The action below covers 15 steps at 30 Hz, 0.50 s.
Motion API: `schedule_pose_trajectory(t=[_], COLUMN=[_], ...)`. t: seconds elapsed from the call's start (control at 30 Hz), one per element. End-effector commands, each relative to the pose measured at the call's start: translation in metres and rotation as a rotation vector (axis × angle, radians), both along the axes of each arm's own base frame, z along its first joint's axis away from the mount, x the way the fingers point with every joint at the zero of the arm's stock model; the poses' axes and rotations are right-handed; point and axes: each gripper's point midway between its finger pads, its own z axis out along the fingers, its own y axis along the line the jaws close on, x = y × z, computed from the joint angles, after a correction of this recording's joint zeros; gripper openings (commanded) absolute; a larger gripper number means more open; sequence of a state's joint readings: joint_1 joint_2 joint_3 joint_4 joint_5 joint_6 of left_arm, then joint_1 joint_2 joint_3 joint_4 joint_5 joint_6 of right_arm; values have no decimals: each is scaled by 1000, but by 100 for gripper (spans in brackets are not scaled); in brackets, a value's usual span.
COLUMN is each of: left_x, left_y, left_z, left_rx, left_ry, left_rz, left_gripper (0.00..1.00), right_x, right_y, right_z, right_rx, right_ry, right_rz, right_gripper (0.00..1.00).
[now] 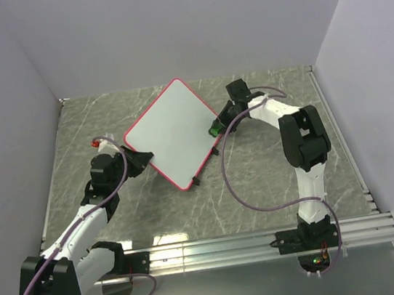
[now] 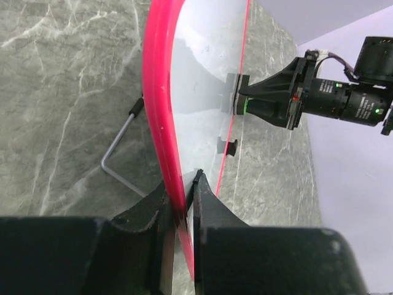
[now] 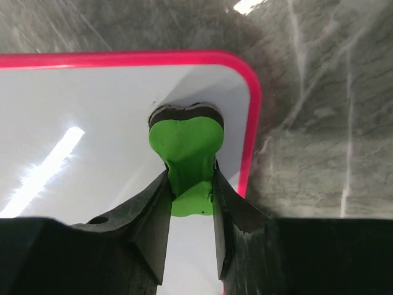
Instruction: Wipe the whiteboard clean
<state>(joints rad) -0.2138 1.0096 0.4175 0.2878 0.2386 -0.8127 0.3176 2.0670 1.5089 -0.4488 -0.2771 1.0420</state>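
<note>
Right claw [image 3: 191, 184] clamps the green eraser [image 3: 186, 144] against the whiteboard [image 1: 169, 133], left claw [image 2: 183, 192] pinches its frame; no marks show, so erasing looks nearly finished.

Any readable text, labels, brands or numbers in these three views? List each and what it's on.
No readable text in any view.
White rounded-corner board with red-pink frame: blank, no writing or brand.
Green moulded block held in the right pincer: no label.
Black wrist housing of the right arm: small green lights only, no legible print.
Small red object beside the left arm: too small to tell.
</note>
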Motion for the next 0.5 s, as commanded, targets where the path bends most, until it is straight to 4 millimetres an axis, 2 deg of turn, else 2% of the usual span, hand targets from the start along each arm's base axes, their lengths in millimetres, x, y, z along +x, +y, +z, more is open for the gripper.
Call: schedule_pose_trajectory(t=[0.0,0.03,0.17,0.27,0.4,0.47], left_x=[-15,-15,-15,-15,-17,-18], left_y=[28,28,30,32,36,39], left_z=[-58,-58,-59,-62,-64,-65], left_rx=[210,210,216,221,224,221], left_ry=[152,153,155,161,163,167], left_rz=[49,49,56,68,94,111], left_gripper=[0,0,0,0,0,0], right_x=[5,13,26,26,17,3], right_y=[21,27,41,35,-1,-40], right_z=[23,35,63,77,80,72], right_rx=[33,51,108,102,17,-95], right_ry=[-34,-64,-137,-185,-220,-203], right_rz=[41,44,53,47,-8,-80], right_gripper=[0,0,0,0,0,0])
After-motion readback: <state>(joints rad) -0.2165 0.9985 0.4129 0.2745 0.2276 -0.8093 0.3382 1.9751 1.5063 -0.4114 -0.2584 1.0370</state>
